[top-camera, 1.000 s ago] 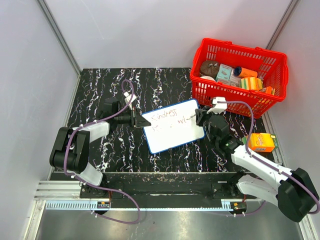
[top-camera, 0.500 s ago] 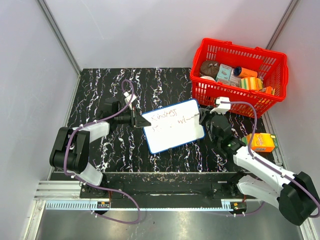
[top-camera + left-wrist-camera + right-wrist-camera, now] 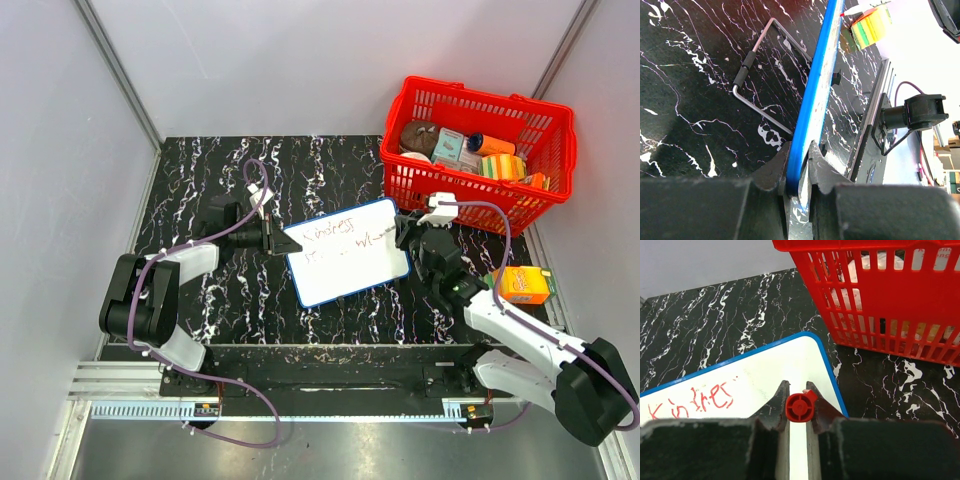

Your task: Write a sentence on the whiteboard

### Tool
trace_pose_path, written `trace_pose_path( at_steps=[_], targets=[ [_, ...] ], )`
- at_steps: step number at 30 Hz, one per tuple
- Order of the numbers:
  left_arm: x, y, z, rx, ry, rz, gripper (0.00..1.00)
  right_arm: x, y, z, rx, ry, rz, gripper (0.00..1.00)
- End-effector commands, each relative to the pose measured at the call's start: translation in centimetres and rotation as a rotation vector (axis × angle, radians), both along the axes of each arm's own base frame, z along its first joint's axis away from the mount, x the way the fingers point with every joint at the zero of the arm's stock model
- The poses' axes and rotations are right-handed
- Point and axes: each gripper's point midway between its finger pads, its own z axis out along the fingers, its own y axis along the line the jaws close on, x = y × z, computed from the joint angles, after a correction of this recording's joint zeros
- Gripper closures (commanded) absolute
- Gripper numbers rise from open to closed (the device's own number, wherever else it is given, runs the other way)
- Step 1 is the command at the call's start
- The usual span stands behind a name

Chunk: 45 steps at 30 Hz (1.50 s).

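Across the tabletop: black stone-look table (image 3: 200,170) with white veins, between pale grey walls (image 3: 300,60); a metal rail (image 3: 300,410) runs along the near edge by the arm bases.
Far right corner: red basket (image 3: 450,195) of packets; an orange box (image 3: 524,284) lies on the table to its near right.
Board place: board (image 3: 345,275) at mid-table, its right end just beside the basket.
Board axis: long axis runs left to right, with the right end swung a little toward the far side.
Board facing: white face up, tops of the letters toward the far side.
Writing: red writing (image 3: 335,230) in two short lines along the far part of the board; the near part is bare.
Left gripper: left gripper (image 3: 288,243) is pinched narrow on the board's left blue edge; in the wrist view the frame sits between the fingers (image 3: 812,162).
Right gripper: right gripper (image 3: 400,235) is at the board's right end, clamped on a red marker (image 3: 800,407).
Under the board: a bent wire stand (image 3: 760,85) lies on the table, partly covered by the frame.
Hard to read: the first line looks like "Kindnes"; the second line is only faint strokes.
Hidden: the marker's tip is behind the right gripper, so contact with the board cannot be told.
Cut off: the basket's top edge in the right wrist view.
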Motion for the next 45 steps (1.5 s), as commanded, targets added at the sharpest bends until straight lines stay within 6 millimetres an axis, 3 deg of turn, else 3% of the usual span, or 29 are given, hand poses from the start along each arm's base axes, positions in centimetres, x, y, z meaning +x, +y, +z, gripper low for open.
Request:
trace_pose_path(
  at_steps=[1,7,14,45],
  targets=[
    [4.0,3.0,-4.0,0.238,-0.131,0.171,1.00,0.6,0.6,3.1,0.061,-0.078,0.012,1.00],
    [4.1,3.0,-4.0,0.238,-0.132,0.172,1.00,0.6,0.5,4.0,0.070,-0.105,0.008,1.00],
    [4.0,3.0,-4.0,0.237,-0.131,0.170,1.00,1.1,1.0,2.2,0.052,-0.056,0.013,1.00],
    [4.1,3.0,-4.0,0.238,-0.131,0.171,1.00,-1.6,-0.1,-2.3,0.003,0.083,0.037,1.00]
  ],
)
